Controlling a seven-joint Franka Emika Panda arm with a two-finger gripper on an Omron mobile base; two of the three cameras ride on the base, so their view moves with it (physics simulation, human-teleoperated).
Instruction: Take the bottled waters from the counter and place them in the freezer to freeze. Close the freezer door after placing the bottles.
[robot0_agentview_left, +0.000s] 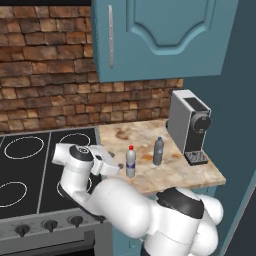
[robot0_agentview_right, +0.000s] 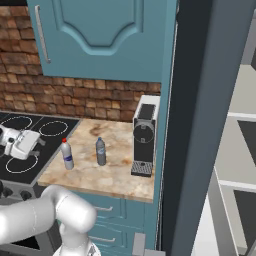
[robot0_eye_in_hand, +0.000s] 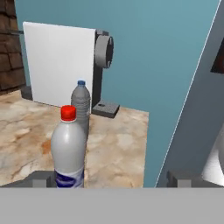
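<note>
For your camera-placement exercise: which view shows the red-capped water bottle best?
The hand view: the red-capped bottle stands close and large, its cap and blue label clear, between the open gripper's tips. The left base view and right base view show it small, upright on the counter.

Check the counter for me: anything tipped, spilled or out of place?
Nothing stands out. Both bottles, red-capped and blue-capped, stand upright and apart on the counter beside the coffee machine. No spill. The open gripper is short of the red-capped one.
</note>
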